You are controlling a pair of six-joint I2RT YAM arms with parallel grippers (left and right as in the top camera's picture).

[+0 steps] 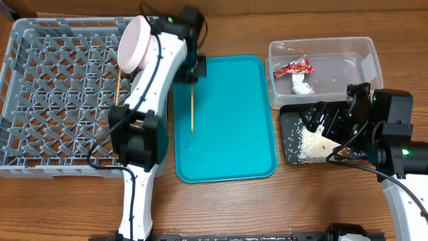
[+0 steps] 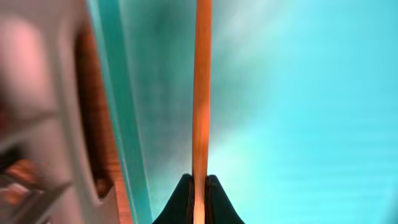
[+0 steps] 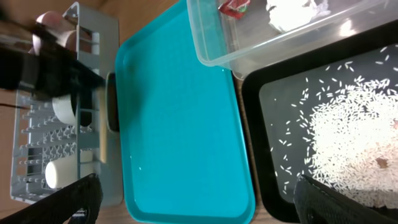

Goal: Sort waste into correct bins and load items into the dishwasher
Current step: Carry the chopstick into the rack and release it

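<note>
Your left gripper (image 2: 199,200) is clamped tight on one end of the chopstick (image 2: 201,81), which runs out from the fingertips across the teal tray (image 2: 311,124). Your right gripper (image 3: 199,205) hangs wide open, holding nothing, above the rice (image 3: 348,137) in the black tray (image 3: 250,93).

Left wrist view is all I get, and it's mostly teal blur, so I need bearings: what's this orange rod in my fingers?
Observer: It's the wooden chopstick. It runs lengthwise over the teal tray, and the left gripper is clamped on its far end.
Operator: Where's the dish rack from there?
Observer: The grey dish rack sits right beside the tray, on its left. A pink bowl stands in the rack's far corner nearest you.
Operator: Is the right arm in my way?
Observer: No. The right gripper is open above the black tray of rice, on the tray's other side.
</note>
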